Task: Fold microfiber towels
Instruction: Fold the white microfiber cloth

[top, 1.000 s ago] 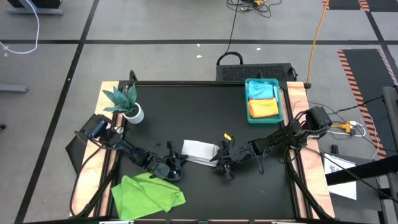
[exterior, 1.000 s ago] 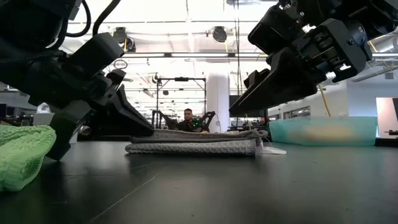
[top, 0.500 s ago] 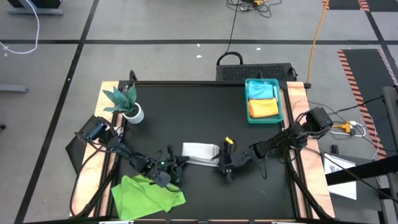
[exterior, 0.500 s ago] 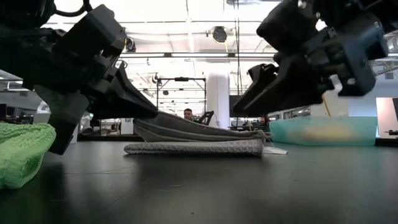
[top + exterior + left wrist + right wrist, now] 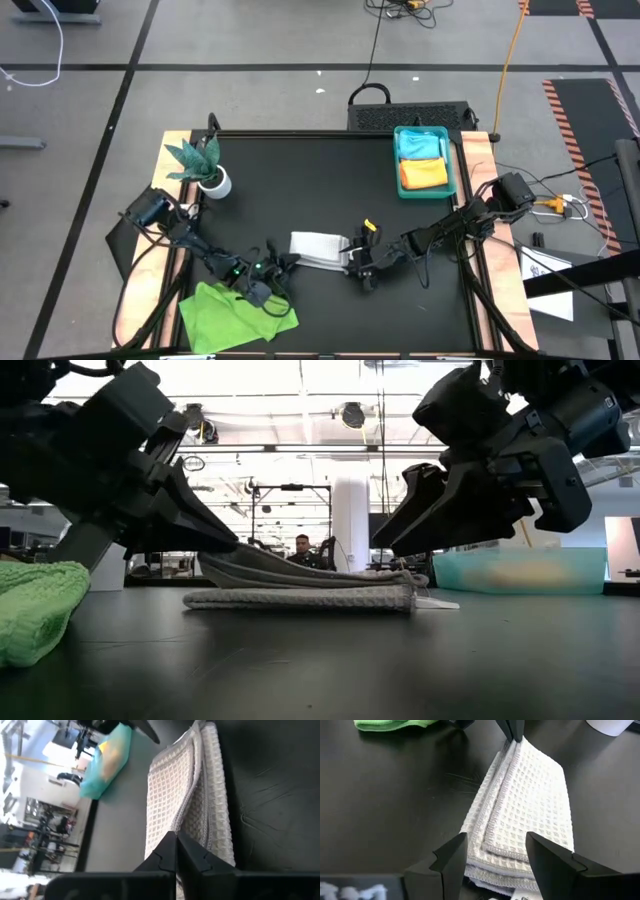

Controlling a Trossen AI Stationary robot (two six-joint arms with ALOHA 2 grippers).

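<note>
White towel (image 5: 320, 247) lay folded mid-tabletop (image 5: 330, 180). Left gripper (image 5: 287, 261) pinched its upper layers at one end, lifting them; right gripper (image 5: 352, 262) sat spread over the other end.

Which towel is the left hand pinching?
The white-grey towel, folded at the table's middle: the left hand is shut on its upper layer's edge. The lime green towel lies loose nearby; the other two sit in the tray.

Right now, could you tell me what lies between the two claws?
The folded white-grey towel lies between them in the high view: the left claw pinches one end, and the open right claw stands at the other.
</note>
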